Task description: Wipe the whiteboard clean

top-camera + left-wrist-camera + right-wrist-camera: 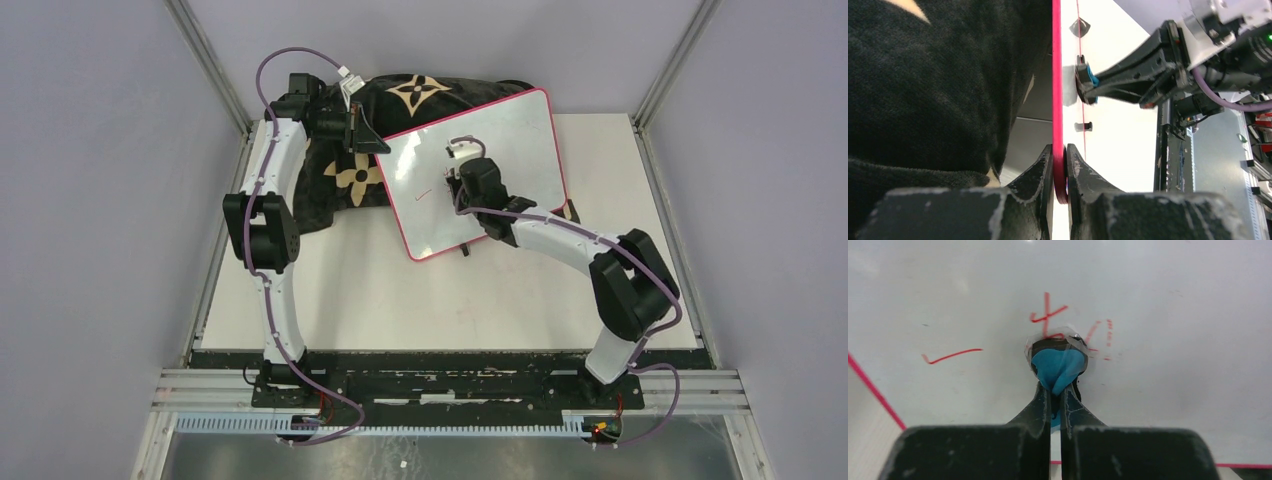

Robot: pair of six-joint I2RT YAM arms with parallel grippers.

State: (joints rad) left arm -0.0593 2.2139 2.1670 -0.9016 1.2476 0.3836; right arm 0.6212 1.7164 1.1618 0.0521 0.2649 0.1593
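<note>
Pinching a round blue eraser (1058, 365), right claw (1055, 392) meets glossy whiteboard (1173, 315).

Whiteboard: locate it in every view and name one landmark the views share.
Top external: the whiteboard lies tilted at upper centre.
Left wrist: edge-on, its white face right of centre.
Right wrist: it fills the picture.
Shared landmark: its pink frame.

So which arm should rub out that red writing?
The right. The right pincer holds a blue eraser against the whiteboard, beside the red marks; the left pincer is clamped on the pink frame, steadying it.
</note>
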